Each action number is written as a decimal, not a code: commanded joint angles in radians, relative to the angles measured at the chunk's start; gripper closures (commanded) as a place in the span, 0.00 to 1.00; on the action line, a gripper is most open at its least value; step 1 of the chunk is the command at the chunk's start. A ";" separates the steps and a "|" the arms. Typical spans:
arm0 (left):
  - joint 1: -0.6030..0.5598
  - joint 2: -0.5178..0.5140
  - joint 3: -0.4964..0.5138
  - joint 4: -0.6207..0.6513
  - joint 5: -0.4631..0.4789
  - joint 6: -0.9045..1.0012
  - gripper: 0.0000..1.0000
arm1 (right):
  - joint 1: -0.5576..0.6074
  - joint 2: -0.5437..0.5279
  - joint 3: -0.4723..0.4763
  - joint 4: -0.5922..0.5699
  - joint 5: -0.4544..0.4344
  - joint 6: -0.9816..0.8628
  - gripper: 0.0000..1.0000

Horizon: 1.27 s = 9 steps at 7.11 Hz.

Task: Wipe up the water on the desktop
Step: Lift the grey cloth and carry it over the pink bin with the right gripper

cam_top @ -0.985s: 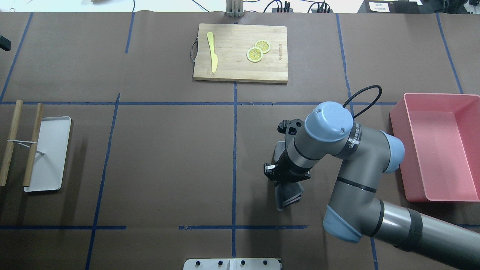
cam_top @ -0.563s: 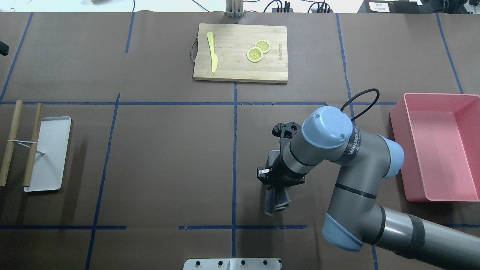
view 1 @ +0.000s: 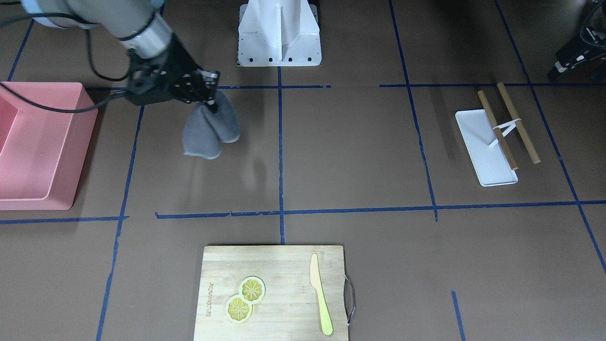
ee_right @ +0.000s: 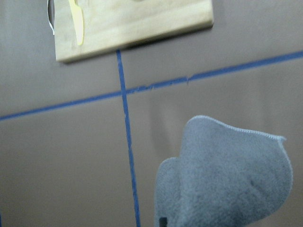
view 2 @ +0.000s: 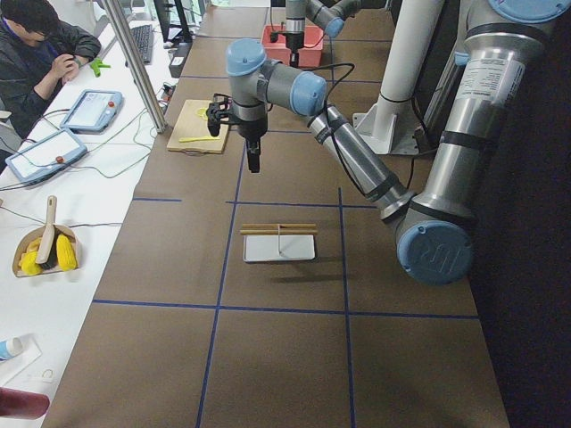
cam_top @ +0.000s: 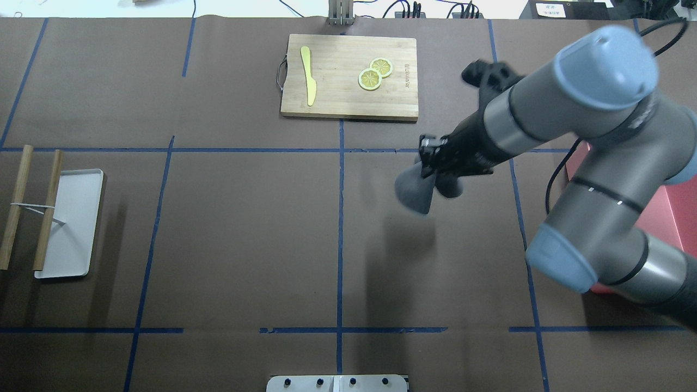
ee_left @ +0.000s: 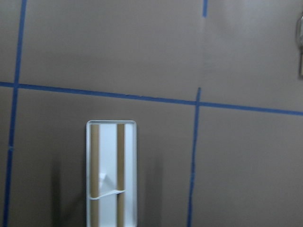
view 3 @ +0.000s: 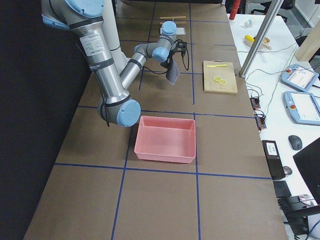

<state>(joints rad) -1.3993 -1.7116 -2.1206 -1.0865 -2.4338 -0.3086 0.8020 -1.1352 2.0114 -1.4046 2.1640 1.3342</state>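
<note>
**While the cloth hangs clear: right arm raised off the desktop**

As seen from the front-facing camera, my right gripper (view 1: 211, 97) is closed on the top of a grey cloth (view 1: 208, 130). The cloth droops below the gripper in two lobes. The desktop (view 1: 350, 151) spreads under it, and a pink bin (view 1: 47, 189) stands further out on my right.

Overhead view: the right gripper (cam_top: 430, 165) holds the grey cloth (cam_top: 412, 191) near the tape line in front of the cutting board (cam_top: 348, 103). The cloth's shadow falls well apart from it on the desktop (cam_top: 245, 228), so I judge the cloth to be off the surface. Six tenths of a second earlier this gripper was low and closer to my base, with the cloth lying on the desktop. It has since risen and swung outward.

Left-end view: my left gripper (view 2: 254, 163) hangs over the white tray (view 2: 278, 250). I cannot tell whether it is open.

Right-end view: the cloth's long axis runs straight down, and the desktop lies directly beneath it.

Left wrist view: the tray, bare desktop and the edge of the cutting board show.

Right wrist view: the cloth fills the lower right corner. I can make out no water. My right arm is the nearer one for any further wiping.
</note>
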 commanded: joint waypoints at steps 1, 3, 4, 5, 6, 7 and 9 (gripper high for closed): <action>-0.046 0.062 0.129 -0.009 -0.002 0.222 0.00 | 0.155 -0.065 0.035 -0.065 0.054 -0.178 1.00; -0.072 0.067 0.332 -0.199 -0.004 0.282 0.00 | 0.264 -0.183 0.148 -0.268 0.059 -0.471 1.00; -0.075 0.067 0.441 -0.328 -0.004 0.282 0.00 | 0.311 -0.263 0.218 -0.390 0.059 -0.610 0.99; -0.081 0.060 0.494 -0.401 -0.004 0.276 0.00 | 0.377 -0.396 0.263 -0.439 0.062 -0.779 0.98; -0.089 0.053 0.499 -0.401 -0.002 0.276 0.00 | 0.410 -0.555 0.266 -0.436 0.091 -0.934 0.98; -0.089 0.053 0.502 -0.401 -0.002 0.279 0.00 | 0.417 -0.596 0.219 -0.439 0.094 -1.040 0.97; -0.096 0.055 0.502 -0.401 0.004 0.281 0.00 | 0.418 -0.581 0.155 -0.429 0.096 -1.043 0.81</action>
<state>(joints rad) -1.4895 -1.6574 -1.6199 -1.4865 -2.4338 -0.0291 1.2164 -1.7111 2.2016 -1.8379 2.2556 0.3125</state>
